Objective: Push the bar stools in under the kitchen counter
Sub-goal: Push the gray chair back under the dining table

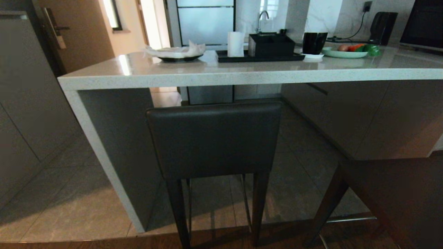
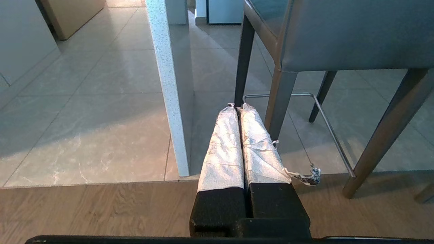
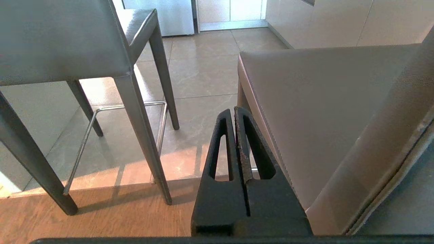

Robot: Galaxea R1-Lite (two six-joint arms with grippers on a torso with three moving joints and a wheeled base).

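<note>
Stools (image 1: 214, 138) not yet under counter (image 1: 221, 74) — no contact made. Left gripper (image 2: 237, 106) and right gripper (image 3: 234, 112) pressed together, empty. Next: reach for backrest, push forward.

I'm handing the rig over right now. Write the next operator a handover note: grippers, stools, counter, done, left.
Left gripper: shut, empty, low beside the left stool's legs.
Right gripper: shut, empty, between the two stools, close by the right stool's seat.
Left stool: backrest facing the robot, just outside the kitchen counter's edge, beside its side panel; rear legs on the wooden floor.
Right stool: turned at an angle, further out from the counter.
Done: nothing pushed in yet.
Left: push both stools under.
</note>
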